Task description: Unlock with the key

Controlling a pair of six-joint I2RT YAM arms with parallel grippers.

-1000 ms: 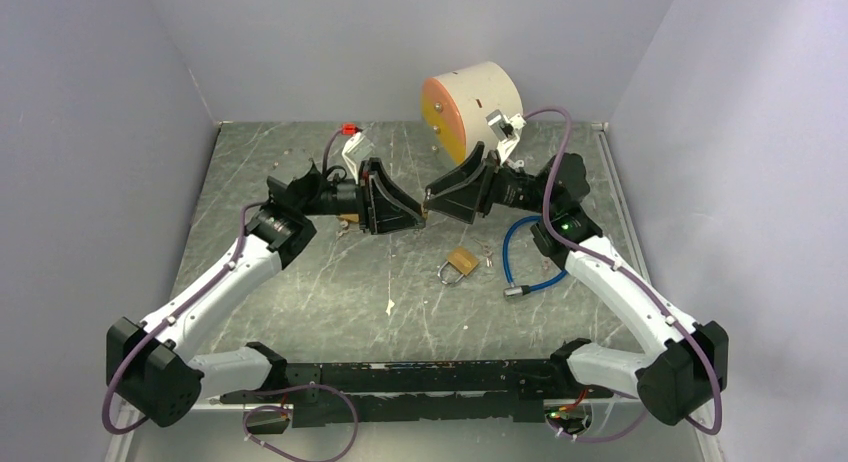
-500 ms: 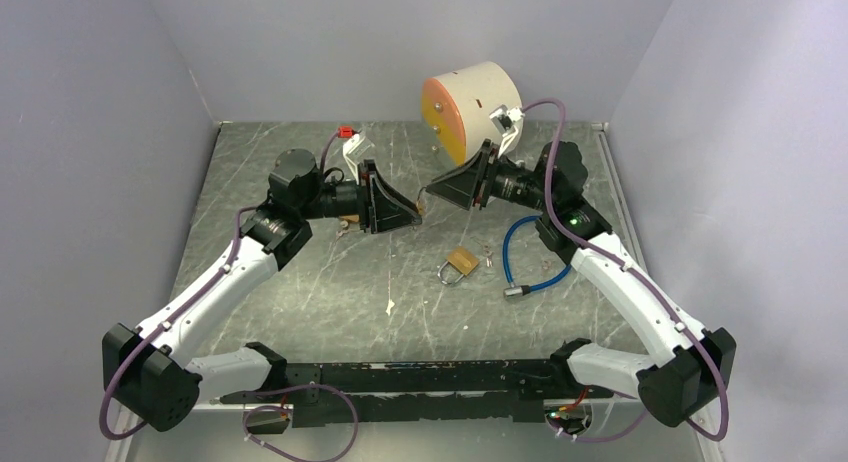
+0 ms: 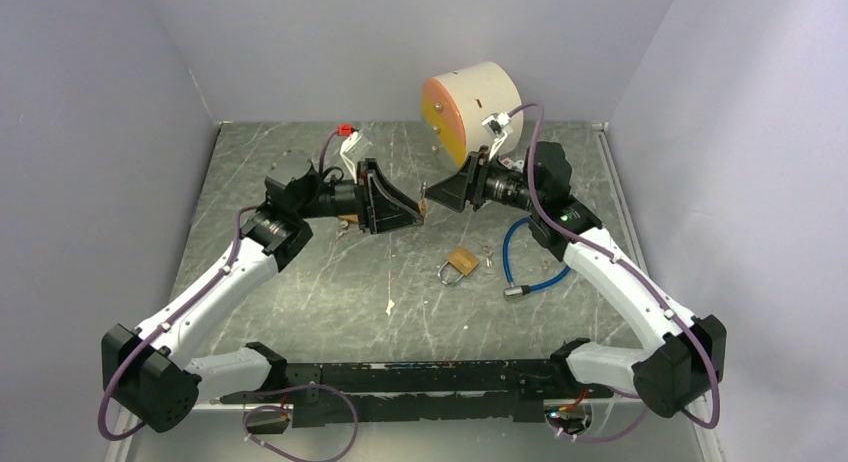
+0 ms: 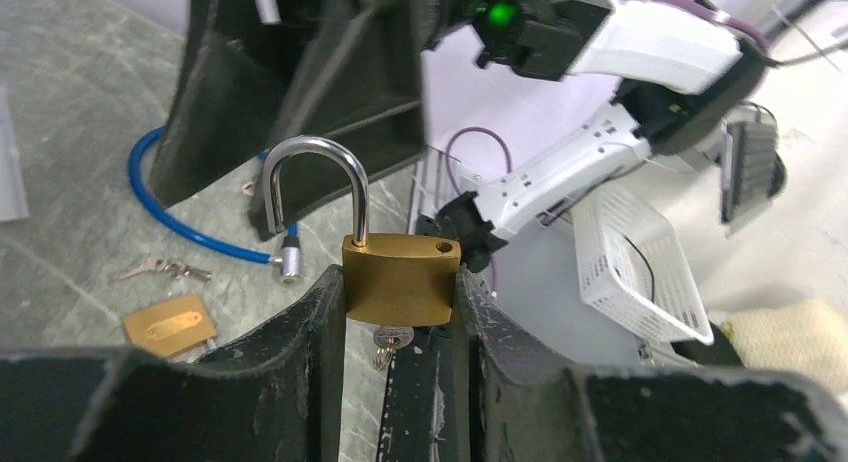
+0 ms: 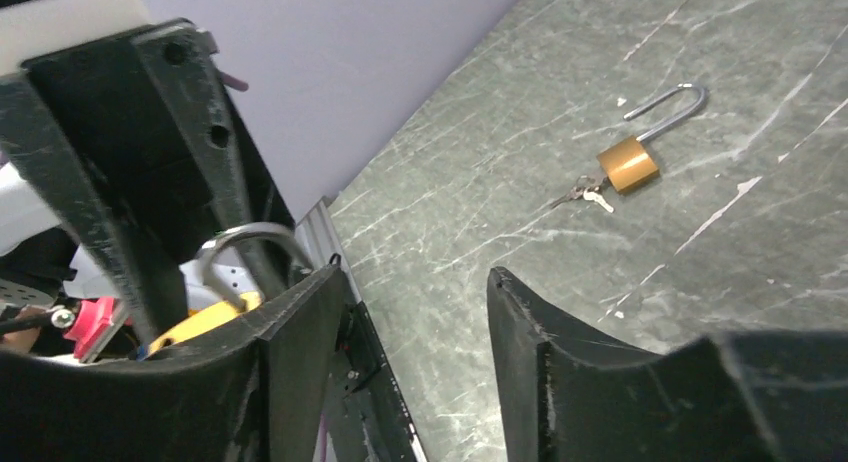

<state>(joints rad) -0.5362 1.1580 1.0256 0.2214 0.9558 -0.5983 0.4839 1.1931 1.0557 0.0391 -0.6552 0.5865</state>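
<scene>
My left gripper is shut on a brass padlock, squeezing its body between both fingers. The steel shackle stands swung open, with one end out of the body. A small silver key sticks out of the padlock's underside. In the top view, my right gripper hovers open just right of the left gripper, tip to tip. Nothing lies between the right fingers. The held padlock's shackle shows at their left.
A second brass padlock with a closed shackle lies mid-table, loose keys beside it. A blue cable lock curls to its right. A white cylinder with an orange face stands at the back.
The right wrist has moved down and drawn slightly back from the left gripper. Its jaws narrowed, then widened again. The left gripper still holds the padlock in about the same place.
</scene>
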